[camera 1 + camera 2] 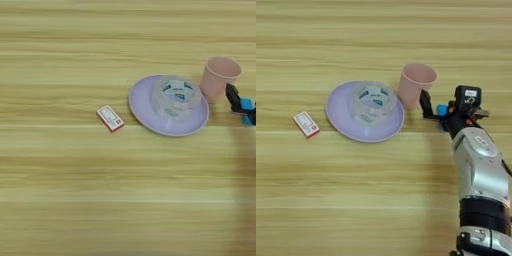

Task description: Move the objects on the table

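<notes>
Right eye view: black two-fingered gripper (442, 111) open near the tiny bright blue block (442, 110), just beside the pale pink paper cup (415, 85). Looks empty.

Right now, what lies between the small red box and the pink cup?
The lilac plate, with the roll of clear tape sitting on it, lies between the small red box and the pink cup. Both eye views show this.
</notes>
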`<move>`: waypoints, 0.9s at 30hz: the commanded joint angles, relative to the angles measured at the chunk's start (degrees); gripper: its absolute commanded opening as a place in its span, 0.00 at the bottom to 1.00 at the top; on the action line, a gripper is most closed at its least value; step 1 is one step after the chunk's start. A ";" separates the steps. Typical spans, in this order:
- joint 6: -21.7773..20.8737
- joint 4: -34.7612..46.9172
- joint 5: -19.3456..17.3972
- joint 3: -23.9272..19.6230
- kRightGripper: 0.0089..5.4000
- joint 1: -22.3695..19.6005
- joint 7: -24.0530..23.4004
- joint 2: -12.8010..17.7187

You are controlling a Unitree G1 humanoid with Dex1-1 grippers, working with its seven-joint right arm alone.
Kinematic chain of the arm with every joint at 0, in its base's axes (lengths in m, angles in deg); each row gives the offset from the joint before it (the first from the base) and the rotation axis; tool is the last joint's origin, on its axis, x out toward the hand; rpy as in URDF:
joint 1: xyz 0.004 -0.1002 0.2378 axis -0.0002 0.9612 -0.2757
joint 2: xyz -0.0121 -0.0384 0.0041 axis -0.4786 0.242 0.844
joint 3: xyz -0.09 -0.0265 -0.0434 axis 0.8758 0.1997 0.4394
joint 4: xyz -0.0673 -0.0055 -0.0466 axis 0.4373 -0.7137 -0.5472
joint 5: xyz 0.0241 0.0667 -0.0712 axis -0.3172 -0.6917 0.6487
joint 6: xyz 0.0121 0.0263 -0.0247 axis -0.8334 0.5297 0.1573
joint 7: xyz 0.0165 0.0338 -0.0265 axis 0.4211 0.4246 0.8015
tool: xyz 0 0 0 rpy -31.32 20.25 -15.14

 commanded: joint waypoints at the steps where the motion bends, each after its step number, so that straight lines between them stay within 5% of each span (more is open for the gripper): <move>1: 1.95 9.26 -0.56 0.10 0.99 0.09 1.02 2.84; 8: 5.66 21.37 -0.97 -1.00 0.99 6.29 4.96 5.54; 14: 2.64 28.17 1.52 2.78 0.99 8.63 9.20 6.61; 27: -1.52 24.89 10.14 14.23 0.99 3.16 12.89 6.19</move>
